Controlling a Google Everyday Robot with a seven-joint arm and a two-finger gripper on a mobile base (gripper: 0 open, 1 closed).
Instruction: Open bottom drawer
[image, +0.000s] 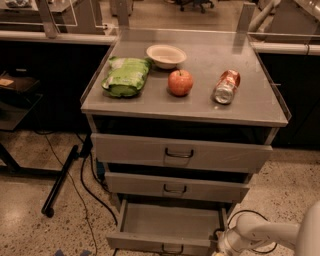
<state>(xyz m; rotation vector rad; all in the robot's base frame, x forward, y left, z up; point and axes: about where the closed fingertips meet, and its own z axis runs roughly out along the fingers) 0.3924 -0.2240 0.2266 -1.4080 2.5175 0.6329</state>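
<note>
Pulling straight out along the runners looked the sound way to finish this step; any sideways drag from the gripper (223, 246), which sat low at the drawer's right front corner on the end of the white arm (270, 232), could have skewed the tray and jammed it; whether the gripper was open, closed or holding anything could not be told. The bottom drawer (170, 221) lay lowest of 3 in the grey cabinet (190, 112), beneath 2 closed fronts, and stood drawn well out; its plain grey tray showed bare inside; a small dark loop handle (171, 248) sat mid-front, partly cut by the lower border. A dark cable (239, 216) looped on the floor just beside the gripper; a slow, level release seemed wise.
</note>
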